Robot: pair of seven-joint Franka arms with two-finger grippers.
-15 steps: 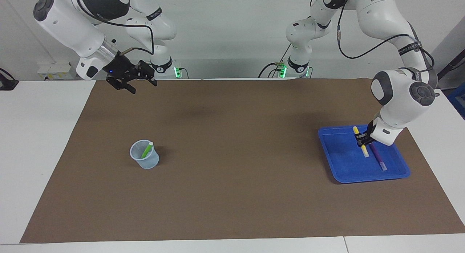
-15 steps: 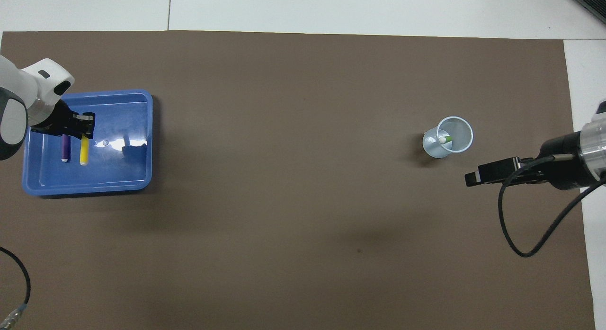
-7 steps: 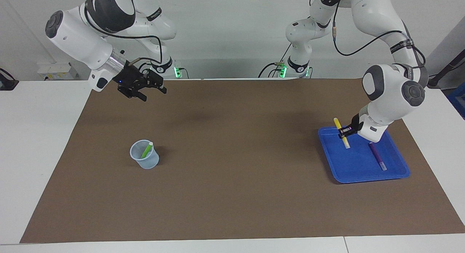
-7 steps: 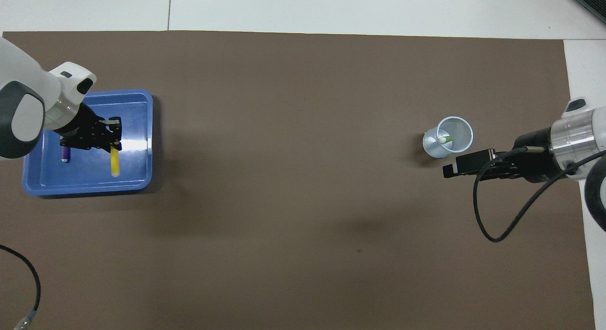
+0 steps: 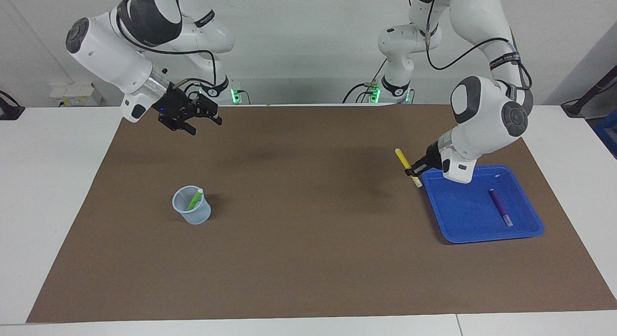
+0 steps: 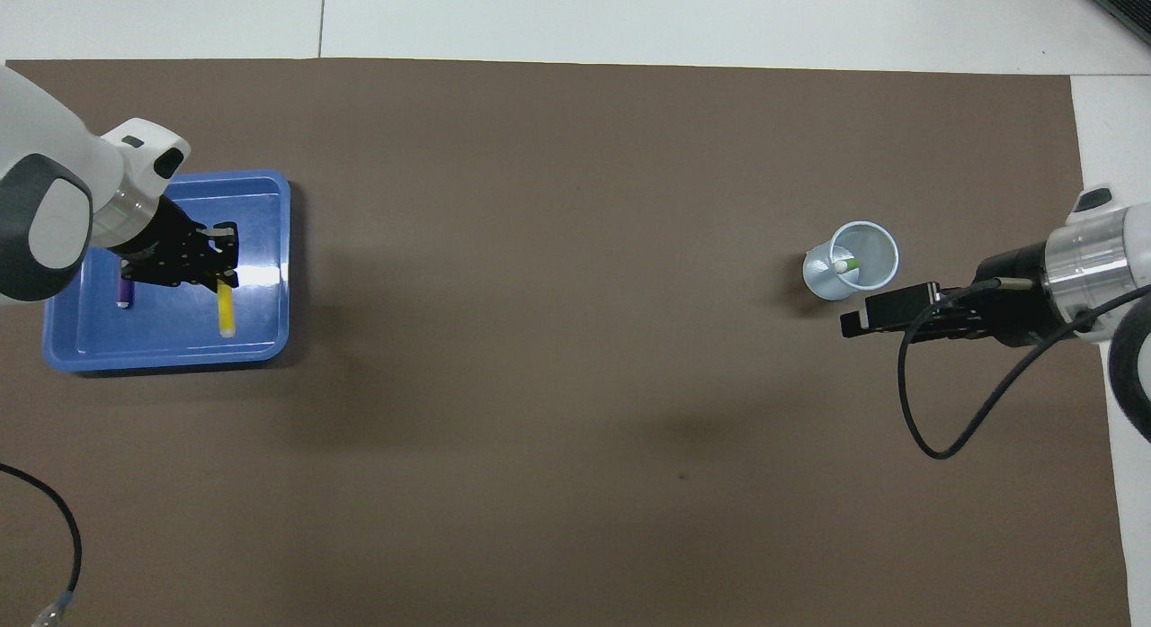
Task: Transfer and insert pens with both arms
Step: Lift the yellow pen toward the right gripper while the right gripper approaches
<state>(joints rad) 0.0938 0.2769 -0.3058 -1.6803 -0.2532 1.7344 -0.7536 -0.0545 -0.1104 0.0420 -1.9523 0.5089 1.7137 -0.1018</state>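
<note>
Facing view
Left gripper (image 5: 413,170): right of centre, clamped on the yellow pen (image 5: 407,167), raised over the brown mat (image 5: 308,259) just off the tray's corner.
Yellow pen: tilted, yellow end up, pale cap end down.
Blue tray (image 5: 458,215): right of frame, on the mat – purple pen (image 5: 500,208) lying flat inside.
Right gripper (image 5: 202,116): upper left, up in the air over the mat, fingers spread, holding nothing.
Clear cup (image 5: 193,211): left of centre, upright on the mat – green pen (image 5: 194,200) leaning inside, pale cap end up.

Overhead view
Left gripper (image 6: 220,265): left edge, over the tray (image 6: 261,213), closed on the yellow pen (image 6: 227,312).
Purple pen (image 6: 125,292): partly hidden under the gripper, in the tray.
Right gripper (image 6: 868,319): right of frame, just beside the cup (image 6: 818,281), empty.
Green pen (image 6: 845,265): inside the cup.
</note>
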